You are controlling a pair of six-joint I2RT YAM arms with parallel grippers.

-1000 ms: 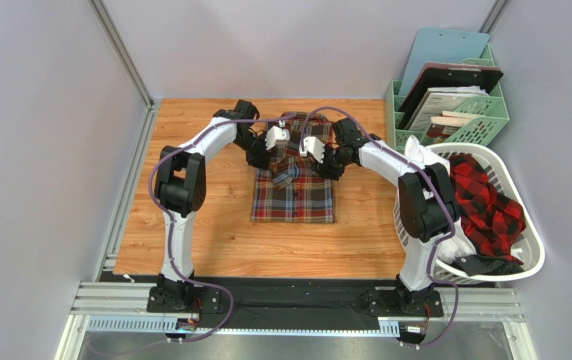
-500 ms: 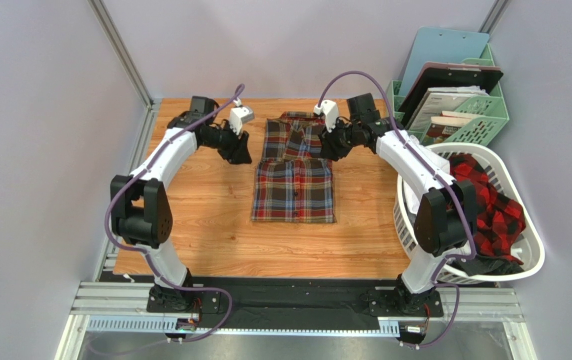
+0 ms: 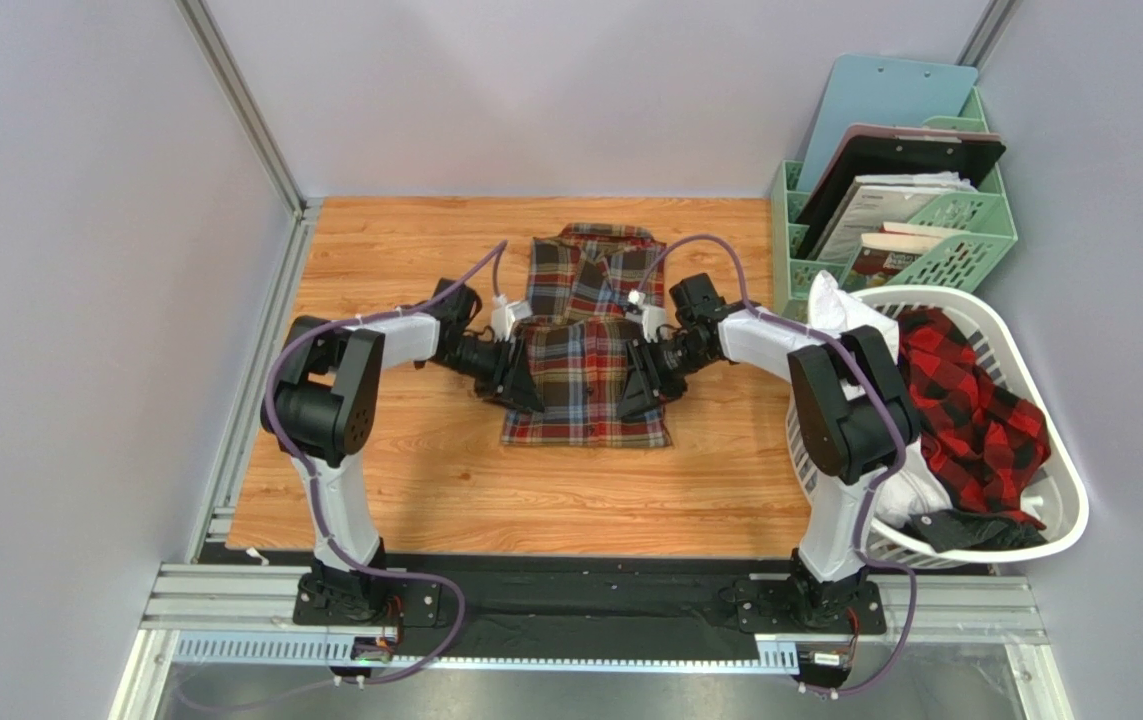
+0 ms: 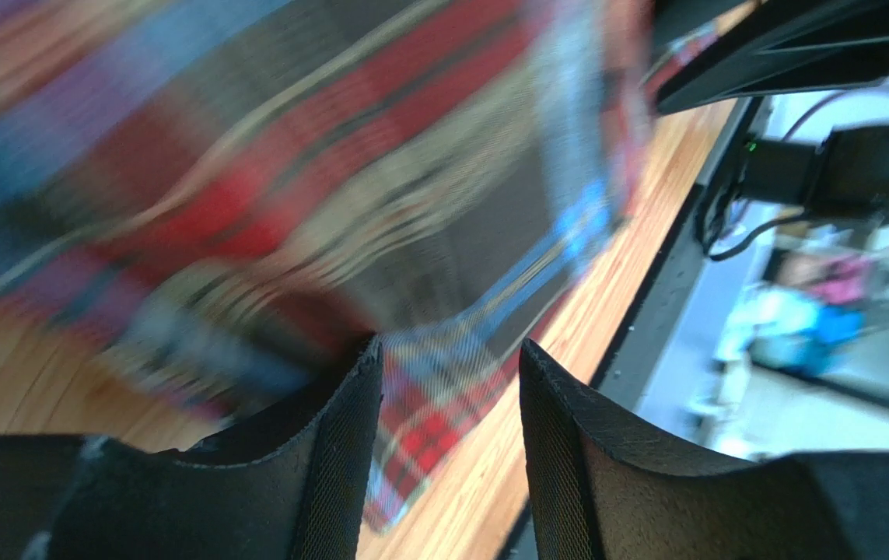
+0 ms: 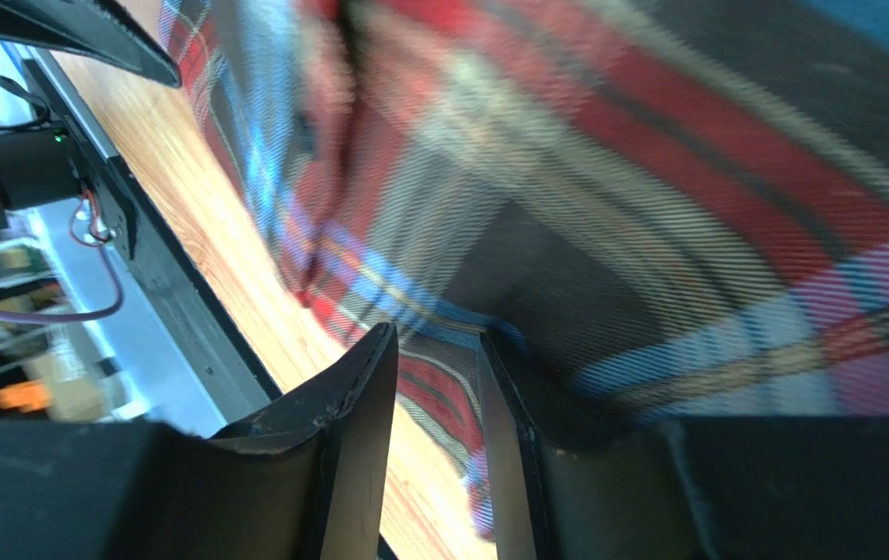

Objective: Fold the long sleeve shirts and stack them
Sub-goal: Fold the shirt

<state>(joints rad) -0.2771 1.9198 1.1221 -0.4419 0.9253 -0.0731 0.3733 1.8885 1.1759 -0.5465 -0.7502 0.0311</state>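
Both arms are reaching in from the bottom of the top view, each with its elbow pushed outward and its forearm angling in toward the middle of the wooden table (image 3: 382, 480). There the dark tartan shirt (image 3: 588, 338) is lying flat with its collar toward the upper edge. The left gripper (image 3: 520, 393) is sitting low at the shirt's lower left side, and the right gripper (image 3: 637, 393) is mirroring it at the lower right side, the two wrists tipped down toward the cloth. In the left wrist view the black fingers (image 4: 332, 455) are standing apart, with blurred plaid and bare wood showing through the gap. In the right wrist view the fingers (image 5: 355, 432) are also parted, more narrowly, with the shirt's edge just beyond them. The red-and-black shirt (image 3: 983, 405) is lying heaped in the white laundry basket (image 3: 1013, 549) at the right of the frame.
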